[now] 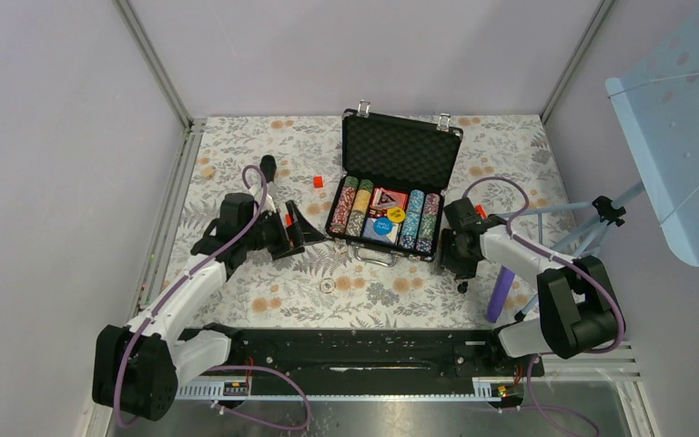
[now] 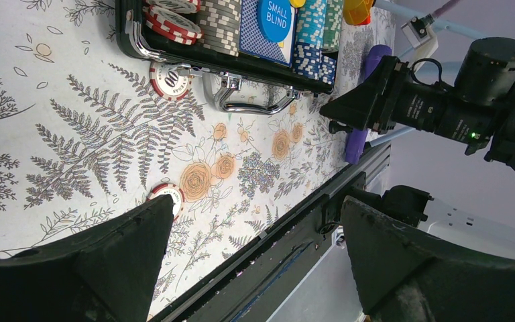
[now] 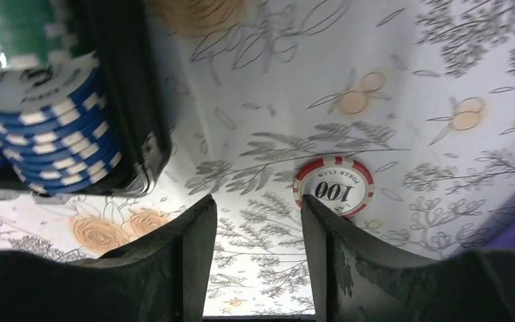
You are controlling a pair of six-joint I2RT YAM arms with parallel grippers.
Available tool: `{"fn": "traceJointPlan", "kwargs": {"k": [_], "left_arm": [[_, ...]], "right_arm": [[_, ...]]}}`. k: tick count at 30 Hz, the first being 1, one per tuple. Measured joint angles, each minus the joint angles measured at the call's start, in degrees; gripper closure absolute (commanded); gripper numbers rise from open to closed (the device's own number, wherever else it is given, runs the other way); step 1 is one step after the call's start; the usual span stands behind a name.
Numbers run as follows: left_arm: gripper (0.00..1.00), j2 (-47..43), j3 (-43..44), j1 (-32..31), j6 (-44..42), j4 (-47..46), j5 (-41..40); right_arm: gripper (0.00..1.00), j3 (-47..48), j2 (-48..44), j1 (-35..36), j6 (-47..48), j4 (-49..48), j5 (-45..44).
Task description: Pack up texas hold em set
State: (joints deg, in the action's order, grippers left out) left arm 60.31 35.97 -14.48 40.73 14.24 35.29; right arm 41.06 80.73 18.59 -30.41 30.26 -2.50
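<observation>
Right claw (image 3: 256, 201) agape — red chip (image 3: 334, 188) just beyond; briefcase (image 1: 400, 150) open

A floral-patterned table (image 1: 264, 273) is shown. An open black briefcase (image 1: 400, 150) is set at far centre. One red-and-white chip (image 2: 169, 80) is laid just beside its handle, and a second chip (image 1: 328, 286) is laid nearer. A small red block (image 1: 319, 182) and a black microphone (image 1: 269, 168) are placed far left.

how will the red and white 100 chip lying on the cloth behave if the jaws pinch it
The 100 chip lies flat on the floral cloth, so it is probably hard to get under and may slide. It looks rigid and thin; on edge it would likely roll.
</observation>
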Motion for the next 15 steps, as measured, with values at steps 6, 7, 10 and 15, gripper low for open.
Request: {"fn": "traceJointPlan", "kwargs": {"k": [6, 7, 10, 15], "left_arm": [[0.06, 0.0, 0.0, 0.0, 0.0, 0.0, 0.0], [0.06, 0.0, 0.0, 0.0, 0.0, 0.0, 0.0], [0.06, 0.0, 0.0, 0.0, 0.0, 0.0, 0.0], [0.05, 0.0, 0.0, 0.0, 0.0, 0.0, 0.0]], "right_arm": [[0.44, 0.0, 0.0, 4.2, -1.5, 0.0, 0.0], [0.44, 0.0, 0.0, 4.7, -1.7, -0.1, 0.0], [0.44, 0.0, 0.0, 7.3, -2.9, -0.3, -0.1], [0.44, 1.0, 1.2, 14.5, -5.4, -0.5, -0.5]]}}
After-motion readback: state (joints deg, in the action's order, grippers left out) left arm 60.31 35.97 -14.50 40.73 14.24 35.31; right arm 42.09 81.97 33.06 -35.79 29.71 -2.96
